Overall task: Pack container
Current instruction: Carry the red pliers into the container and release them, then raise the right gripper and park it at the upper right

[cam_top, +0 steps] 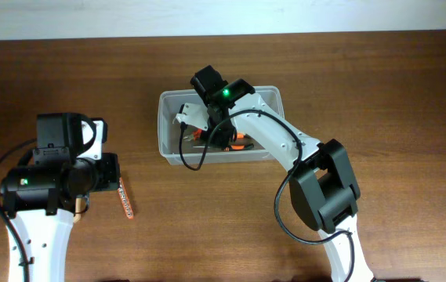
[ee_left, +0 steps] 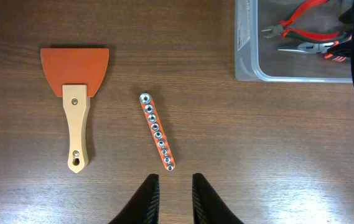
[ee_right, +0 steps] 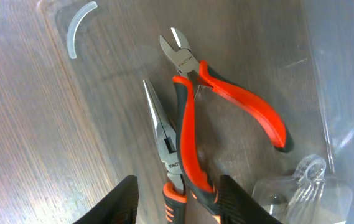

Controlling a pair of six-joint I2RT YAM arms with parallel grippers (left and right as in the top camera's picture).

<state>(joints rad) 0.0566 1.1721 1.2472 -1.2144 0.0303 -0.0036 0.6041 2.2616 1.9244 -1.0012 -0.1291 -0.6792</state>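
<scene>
My right gripper (ee_right: 180, 202) hung over the floor of the container (ee_right: 344, 93), its two dark fingers partly open and holding nothing. Between them in the wrist view ran the handles of two tools lying flat on the bottom. One was a pair of cutters (ee_right: 226, 99) with short steel blades and smooth, curved red grips. Just beside it was a pair of slim pliers (ee_right: 163, 137) with long pointed steel jaws; I could not tell whether my fingers touched either. The container (cam_top: 273, 98), clear plastic with rounded corners and a rim, stood on the brown wood-grain table (ee_left: 226, 155) toward its far side, near the middle. My left gripper (ee_left: 175, 199) hovered above the table well apart from the container, its tapered black fingers parted with bare wood between them. Ahead of it lay a narrow orange strip (ee_left: 157, 132) studded with a row of round metal sockets. Further off was a scraper (ee_left: 75, 93) with a flat orange blade and a pale wooden handle.
</scene>
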